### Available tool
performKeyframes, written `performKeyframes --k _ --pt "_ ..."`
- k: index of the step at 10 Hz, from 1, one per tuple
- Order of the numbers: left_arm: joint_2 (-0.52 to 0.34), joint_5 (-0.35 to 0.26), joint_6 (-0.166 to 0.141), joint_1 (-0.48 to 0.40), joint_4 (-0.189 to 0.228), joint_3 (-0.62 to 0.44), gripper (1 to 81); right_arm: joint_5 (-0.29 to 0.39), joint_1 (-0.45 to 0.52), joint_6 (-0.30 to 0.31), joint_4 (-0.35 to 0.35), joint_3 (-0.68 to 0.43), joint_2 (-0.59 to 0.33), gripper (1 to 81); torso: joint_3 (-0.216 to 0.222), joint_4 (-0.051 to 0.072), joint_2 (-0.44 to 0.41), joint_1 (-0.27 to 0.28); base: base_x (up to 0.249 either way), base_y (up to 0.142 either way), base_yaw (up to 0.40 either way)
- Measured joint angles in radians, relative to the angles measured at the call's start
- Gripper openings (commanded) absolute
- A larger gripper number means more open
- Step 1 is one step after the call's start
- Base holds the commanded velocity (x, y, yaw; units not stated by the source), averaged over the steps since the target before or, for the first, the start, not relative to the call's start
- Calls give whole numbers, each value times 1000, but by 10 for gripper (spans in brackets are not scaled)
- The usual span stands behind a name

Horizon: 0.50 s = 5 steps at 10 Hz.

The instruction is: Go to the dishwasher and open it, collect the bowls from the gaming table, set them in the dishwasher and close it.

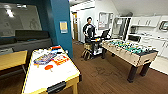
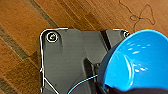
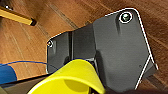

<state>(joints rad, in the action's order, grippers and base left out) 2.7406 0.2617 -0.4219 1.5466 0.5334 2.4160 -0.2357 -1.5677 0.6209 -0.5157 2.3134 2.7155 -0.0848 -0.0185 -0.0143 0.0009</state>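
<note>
Blue bowl (image 2: 135,62) carried above the wooden floor (image 2: 22,22), clamped at its rim by the left gripper (image 2: 117,88), by the look of it. Might slip and drop while driving, being smooth, held only at the edge and tilted.

Yellow bowl (image 3: 70,77) likewise pinched in the right gripper (image 3: 96,90).

Counted: one blue bowl, one yellow bowl, one orange-red round thing (image 1: 49,67) lying on the white-topped table (image 1: 37,82), perhaps a table tennis bat. Beyond, one football table (image 1: 130,53) and one person (image 1: 89,30).
</note>
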Motion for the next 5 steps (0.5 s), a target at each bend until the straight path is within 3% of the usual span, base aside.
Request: performKeyframes --k 5 --pt "5 -3 0 0 0 0 10 0 0 0 0 2 0 10 0 0 0 0 0 0 -373"
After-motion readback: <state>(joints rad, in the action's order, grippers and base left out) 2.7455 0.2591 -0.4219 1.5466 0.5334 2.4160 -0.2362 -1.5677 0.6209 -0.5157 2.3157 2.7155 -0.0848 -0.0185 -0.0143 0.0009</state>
